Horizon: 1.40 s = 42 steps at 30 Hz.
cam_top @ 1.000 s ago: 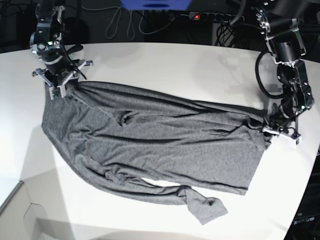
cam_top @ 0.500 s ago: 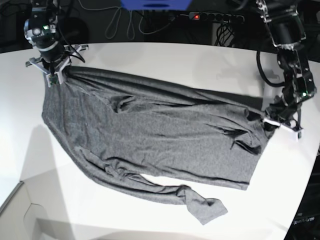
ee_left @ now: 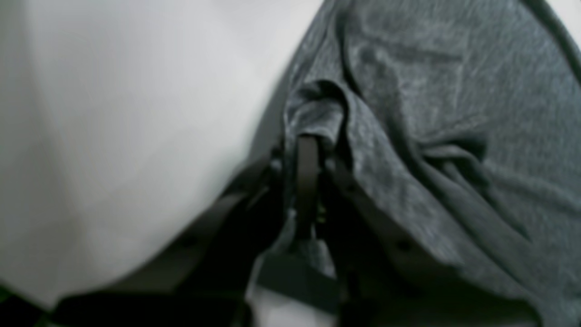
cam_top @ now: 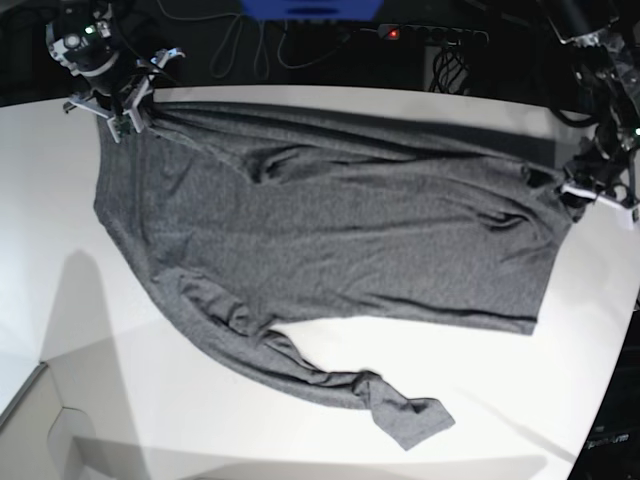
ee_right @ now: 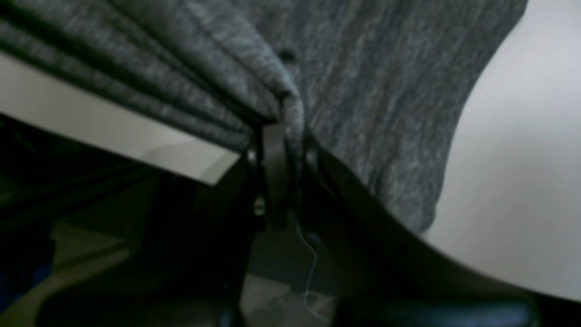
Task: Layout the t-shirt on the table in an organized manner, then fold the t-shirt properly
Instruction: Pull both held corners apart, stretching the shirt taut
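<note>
The dark-grey t-shirt (cam_top: 330, 220) hangs stretched between my two grippers above the white table (cam_top: 420, 420), its lower edge and one long sleeve (cam_top: 400, 415) trailing toward the front. My right gripper (cam_top: 128, 112) at the far left is shut on one corner of the shirt (ee_right: 290, 109). My left gripper (cam_top: 580, 190) at the far right is shut on the other corner (ee_left: 317, 122). Both wrist views show the fingers pinching bunched fabric.
The table's curved far edge (cam_top: 300, 88) runs behind the shirt, with cables and a power strip (cam_top: 430, 33) beyond it. A pale lower surface (cam_top: 30, 420) shows at the front left corner.
Both grippers have lifted and moved toward the far side of the table, pulling the shirt up and wider. The cloth is now tauter and its top edge lies near the table's far edge.
</note>
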{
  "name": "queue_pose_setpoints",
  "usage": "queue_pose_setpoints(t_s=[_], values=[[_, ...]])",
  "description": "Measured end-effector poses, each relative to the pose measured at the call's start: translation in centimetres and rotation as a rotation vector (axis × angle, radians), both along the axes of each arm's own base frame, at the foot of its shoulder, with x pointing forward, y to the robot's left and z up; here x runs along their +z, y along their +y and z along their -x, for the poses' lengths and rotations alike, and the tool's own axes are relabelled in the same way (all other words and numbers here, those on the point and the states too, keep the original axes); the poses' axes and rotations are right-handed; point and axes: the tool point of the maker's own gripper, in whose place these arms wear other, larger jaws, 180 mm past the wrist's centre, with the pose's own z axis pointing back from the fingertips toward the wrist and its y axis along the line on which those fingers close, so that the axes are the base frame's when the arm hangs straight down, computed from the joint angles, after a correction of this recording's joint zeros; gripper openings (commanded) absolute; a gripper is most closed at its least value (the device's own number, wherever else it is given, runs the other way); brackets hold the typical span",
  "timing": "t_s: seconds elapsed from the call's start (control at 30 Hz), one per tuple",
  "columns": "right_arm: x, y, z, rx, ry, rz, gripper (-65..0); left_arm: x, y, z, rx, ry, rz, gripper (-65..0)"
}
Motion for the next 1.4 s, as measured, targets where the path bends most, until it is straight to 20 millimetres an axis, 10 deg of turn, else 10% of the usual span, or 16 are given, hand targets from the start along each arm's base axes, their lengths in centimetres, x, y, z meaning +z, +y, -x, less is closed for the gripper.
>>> queue_pose_setpoints(t_s=[0.77,0.93,1.4], values=[[-0.6,0.3,2.3,0.003,0.043,-0.008,-65.0,-2.3,1.2,4.8,0.100,0.073,0.032,-64.9],[-0.7,0.5,2.3,-0.003,0.042,-0.014,-51.9,-2.4,1.1,4.8,0.098,0.077,0.035,-64.5],[2.2,0.5,1.3,-0.059,-0.036,-0.006,-41.8,-2.2,1.4,4.8,0.103,0.073,0.022,-25.3]])
